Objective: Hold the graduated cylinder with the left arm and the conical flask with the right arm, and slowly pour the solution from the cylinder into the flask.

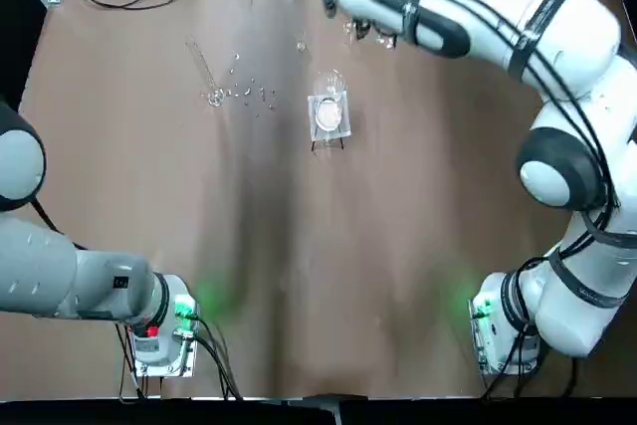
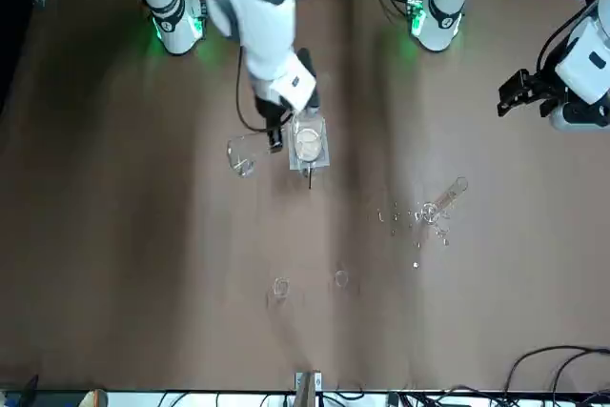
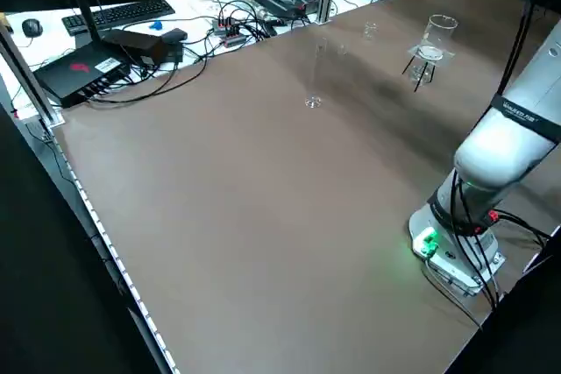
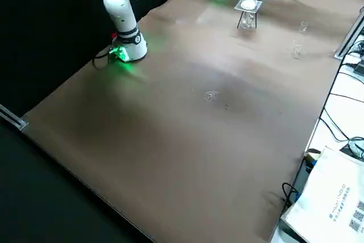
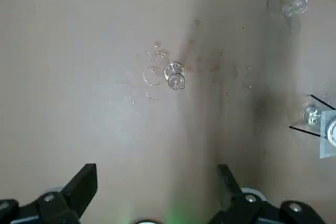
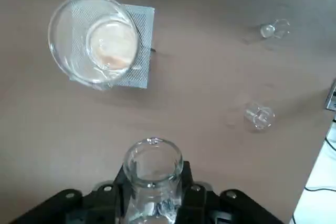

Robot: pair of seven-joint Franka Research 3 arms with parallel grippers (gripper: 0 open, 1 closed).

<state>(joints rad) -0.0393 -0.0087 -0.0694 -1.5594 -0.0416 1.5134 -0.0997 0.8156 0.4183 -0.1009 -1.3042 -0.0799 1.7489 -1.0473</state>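
While right jaws (image 6: 152, 198) pinch the clear conical flask (image 6: 152, 174), left jaws (image 5: 157, 182) gape.

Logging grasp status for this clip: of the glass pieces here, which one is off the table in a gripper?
The conical flask: the right gripper is shut on its neck. The graduated cylinder, the beaker on its white stand and two tiny cups are ungripped.

Faint dark printing marks the white cardboard box (image 4: 335, 197) at the table's edge in the right side view, but none of it can be read. No other text, label, brand or number is legible anywhere.
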